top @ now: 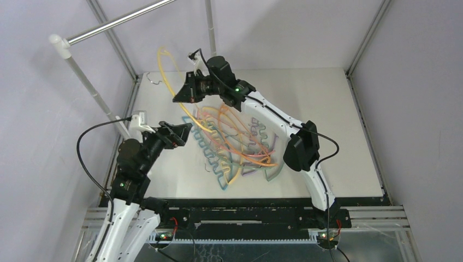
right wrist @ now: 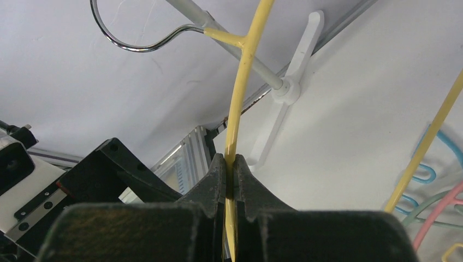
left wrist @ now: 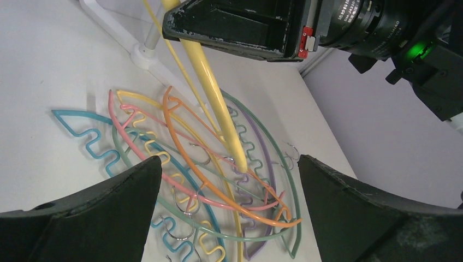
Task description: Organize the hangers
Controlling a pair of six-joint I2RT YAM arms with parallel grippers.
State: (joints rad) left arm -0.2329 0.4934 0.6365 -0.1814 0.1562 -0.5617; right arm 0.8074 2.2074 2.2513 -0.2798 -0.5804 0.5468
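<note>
The right gripper [right wrist: 229,170] clamps the yellow hanger [right wrist: 242,82] by its arch above the worktop's [top: 338,109] far-left corner, likely to hook it on the rail [top: 120,22]. The left gripper [top: 184,130] hovers spread, empty, beside the other hangers [top: 240,144] tangled mid-worktop.

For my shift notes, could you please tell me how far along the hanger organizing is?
Done: nothing yet; the visible rail carries no hanger. In hand: the right tool is shut on a raised yellow hanger; the left tool is open, empty. Left: the pile on the table.
</note>
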